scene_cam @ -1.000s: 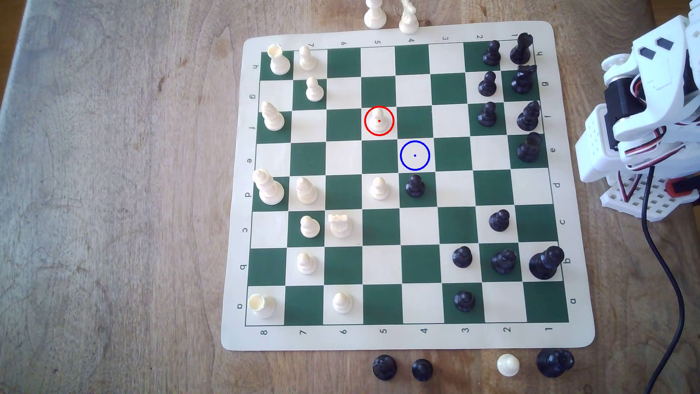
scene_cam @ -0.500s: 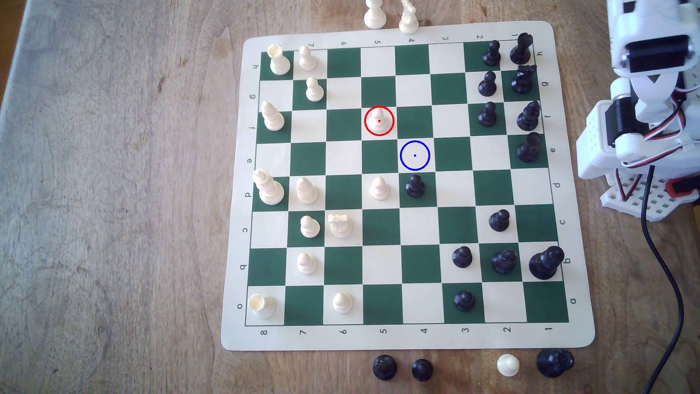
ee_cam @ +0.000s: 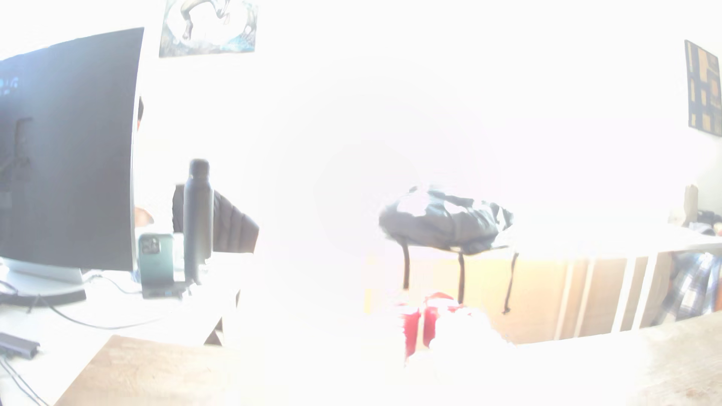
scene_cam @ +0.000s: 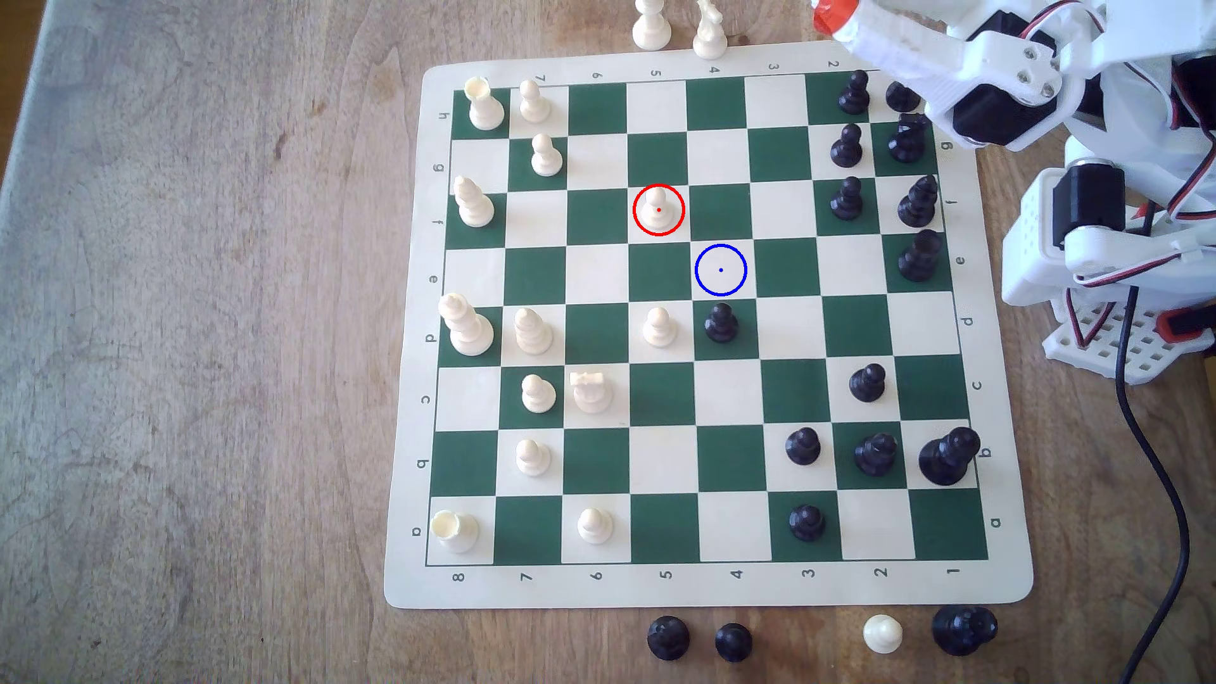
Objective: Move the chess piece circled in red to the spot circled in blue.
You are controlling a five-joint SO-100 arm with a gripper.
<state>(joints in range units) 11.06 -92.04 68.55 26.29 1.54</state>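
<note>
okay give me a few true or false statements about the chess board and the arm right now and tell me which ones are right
1. The red-circled cream pawn stands on its square. True.
2. The blue-circled spot already holds a piece. False: it is bare.
3. A black pawn stands on the square just below the blue-circled spot in the exterior view. True.
4. The tool grips the pawn. False: it is near the board's top edge, apart from the pawn.

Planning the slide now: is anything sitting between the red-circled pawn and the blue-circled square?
No. In the exterior view the pawn and blue-ringed square are diagonal neighbours meeting at a corner, with nothing between them. A black pawn stands just beyond the target.
</note>
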